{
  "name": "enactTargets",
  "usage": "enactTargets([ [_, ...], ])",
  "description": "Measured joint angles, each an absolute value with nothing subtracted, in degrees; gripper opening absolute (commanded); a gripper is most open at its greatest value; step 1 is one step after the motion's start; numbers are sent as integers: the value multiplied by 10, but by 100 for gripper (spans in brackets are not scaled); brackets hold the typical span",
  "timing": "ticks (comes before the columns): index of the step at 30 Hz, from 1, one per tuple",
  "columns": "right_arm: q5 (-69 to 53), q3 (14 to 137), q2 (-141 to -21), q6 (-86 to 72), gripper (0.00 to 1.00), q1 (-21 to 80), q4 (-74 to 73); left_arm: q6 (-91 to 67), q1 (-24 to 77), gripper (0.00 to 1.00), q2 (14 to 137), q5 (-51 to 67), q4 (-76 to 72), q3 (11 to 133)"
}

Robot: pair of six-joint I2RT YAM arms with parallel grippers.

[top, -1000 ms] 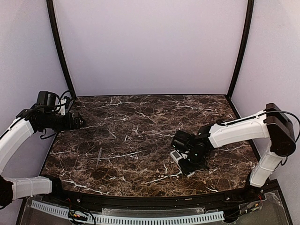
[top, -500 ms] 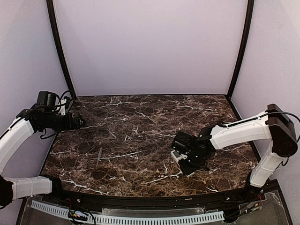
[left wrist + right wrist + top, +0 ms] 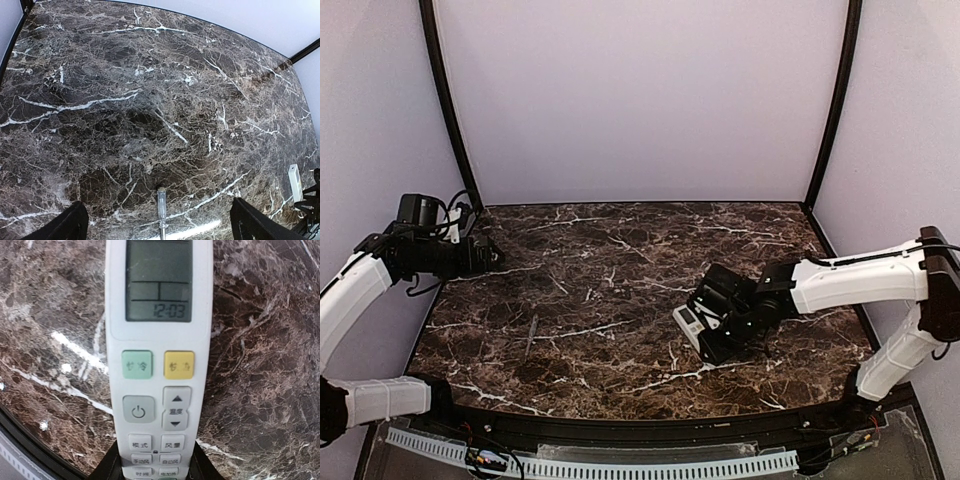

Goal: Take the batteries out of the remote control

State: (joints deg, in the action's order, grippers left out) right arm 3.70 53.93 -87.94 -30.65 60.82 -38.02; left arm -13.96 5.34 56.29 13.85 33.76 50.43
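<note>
Now, remote (image 3: 159, 340): white handset, front side up, its button end clamped in the right gripper (image 3: 156, 465)
Place: over the right-centre part of the table (image 3: 620, 250), display end sticking out of the gripper toward the left
Height: resting on the marble or just above it, cannot tell
Display (image 3: 159, 285): grey, reads 12:03
Buttons: green button (image 3: 137, 364) beside yellow button (image 3: 179, 364); under them the power button (image 3: 138, 411) beside an up-down pair (image 3: 176, 407); lower down, rows of small white keys (image 3: 140, 444)
Back: turned toward the table, hidden in every view
Right gripper: closed on the remote, one black finger (image 3: 111, 465) on each long edge
Right arm (image 3: 860, 282): white, stretched low from the near right corner toward the middle
Left gripper (image 3: 490, 257): jaws wide apart, nothing between them, hovering at the far left edge of the table, well apart from the remote
Stick (image 3: 161, 205): thin, grey, lying flat on the left half of the table, well apart from the remote; in the left wrist view it sits low in frame, between the two spread fingers
Table: dark brown marble with white veins
Walls (image 3: 640, 100): plain, pale, on three sides
</note>
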Motion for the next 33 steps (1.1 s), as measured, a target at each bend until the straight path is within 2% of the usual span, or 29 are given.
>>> enactTargets([
  [7, 23, 551, -852, -293, 9, 608, -355, -172, 53, 100, 582, 164, 312, 502],
  [13, -8, 565, -846, -280, 9, 608, -332, -171, 53, 100, 637, 312, 267, 496],
  [20, -120, 572, -835, -257, 9, 595, -279, -193, 67, 100, 653, 470, 181, 467],
  [27, -238, 572, -809, -252, 10, 583, -211, -211, 155, 100, 659, 540, 116, 467],
  [33, -316, 561, -777, -275, 10, 573, -123, -276, 199, 100, 660, 595, -8, 460],
])
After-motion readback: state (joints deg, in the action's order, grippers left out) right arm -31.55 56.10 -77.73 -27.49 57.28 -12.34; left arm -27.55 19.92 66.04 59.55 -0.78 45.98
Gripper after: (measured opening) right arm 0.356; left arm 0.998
